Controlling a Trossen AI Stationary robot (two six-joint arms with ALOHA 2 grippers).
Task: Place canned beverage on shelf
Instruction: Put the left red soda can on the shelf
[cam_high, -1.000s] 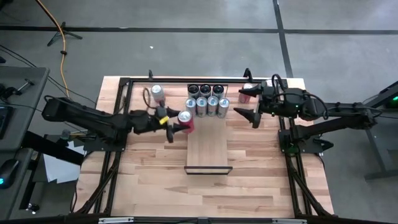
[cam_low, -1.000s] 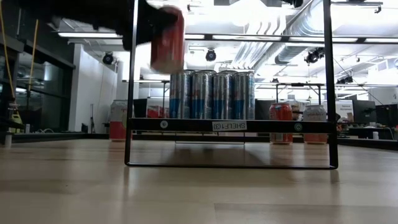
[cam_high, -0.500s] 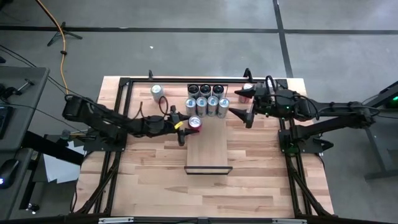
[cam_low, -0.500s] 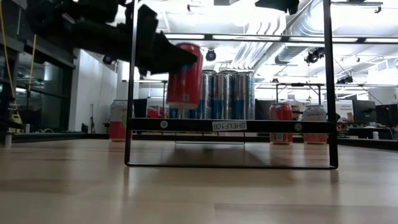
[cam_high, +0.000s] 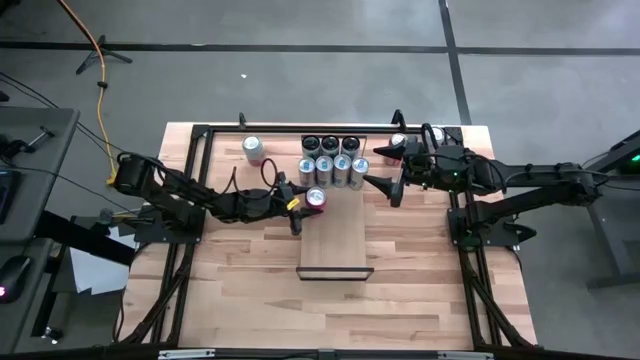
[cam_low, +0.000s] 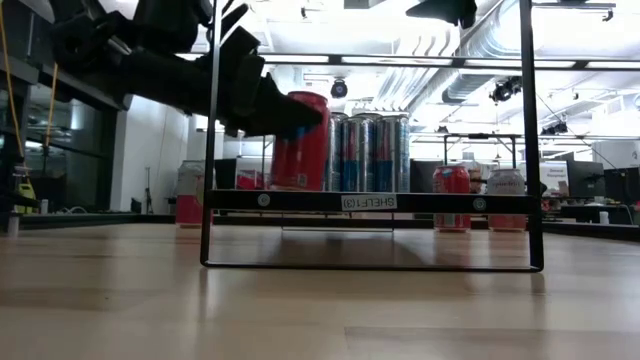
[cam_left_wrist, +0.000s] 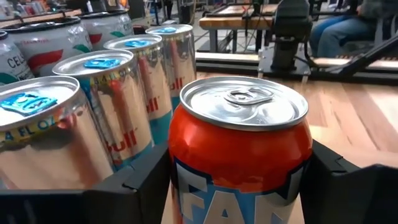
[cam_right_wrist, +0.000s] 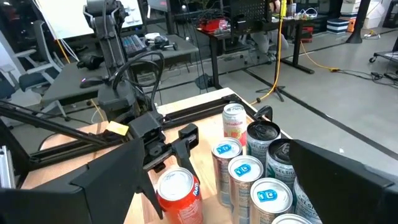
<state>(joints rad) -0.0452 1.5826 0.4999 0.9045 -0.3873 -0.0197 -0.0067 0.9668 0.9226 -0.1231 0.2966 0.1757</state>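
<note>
1. The red can (cam_left_wrist: 239, 155) is seen upright between the left gripper's (cam_high: 297, 204) fingers, which flank it closely; a firm grip cannot be told.
2. Only the low view shows its base on the shelf (cam_low: 370, 201).
3. Silver cans (cam_high: 332, 170) stand just behind.
4. The right gripper (cam_high: 388, 170) is spread wide, holding nothing.

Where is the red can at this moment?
In the high view, the red can stands on the shelf, between the left gripper fingers, beside the silver cans.
</note>
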